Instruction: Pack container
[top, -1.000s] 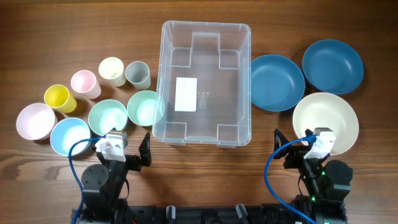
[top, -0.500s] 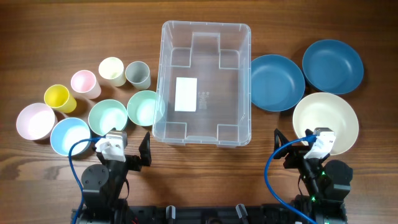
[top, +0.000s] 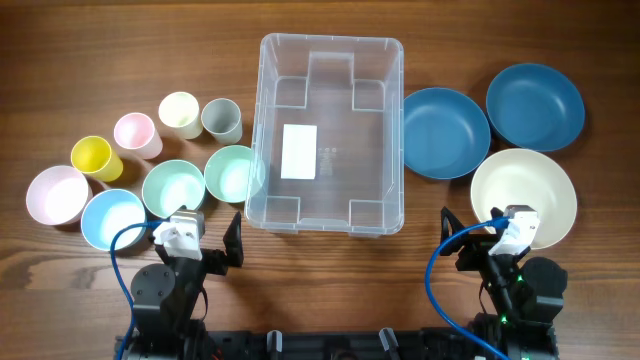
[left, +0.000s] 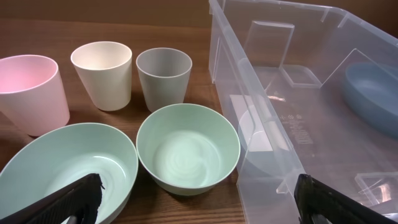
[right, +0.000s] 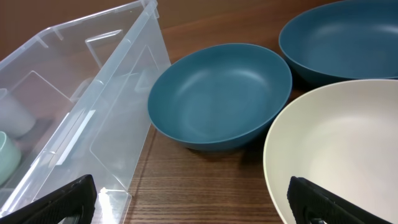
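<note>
The clear plastic container (top: 330, 38) stands empty in the middle of the table, a white label on its base. In the left wrist view its near wall (left: 273, 143) fills the right side, and in the right wrist view its wall (right: 81, 118) fills the left. My left gripper (top: 195, 245) rests open near the table's front left, facing two mint bowls (left: 186, 149). Its jaws are wide apart with nothing between them (left: 199, 208). At the front right, my right gripper (top: 490, 235) is also open and empty (right: 193, 202), beside a cream bowl (right: 336, 155).
Left of the container are pink (top: 57, 194), light blue (top: 112, 217) and mint (top: 172, 188) bowls, plus yellow (top: 92, 156), pink (top: 135, 133), cream (top: 180, 112) and grey (top: 221, 119) cups. On its right lie two dark blue bowls (top: 445, 132) (top: 535, 106) and the cream bowl (top: 523, 197).
</note>
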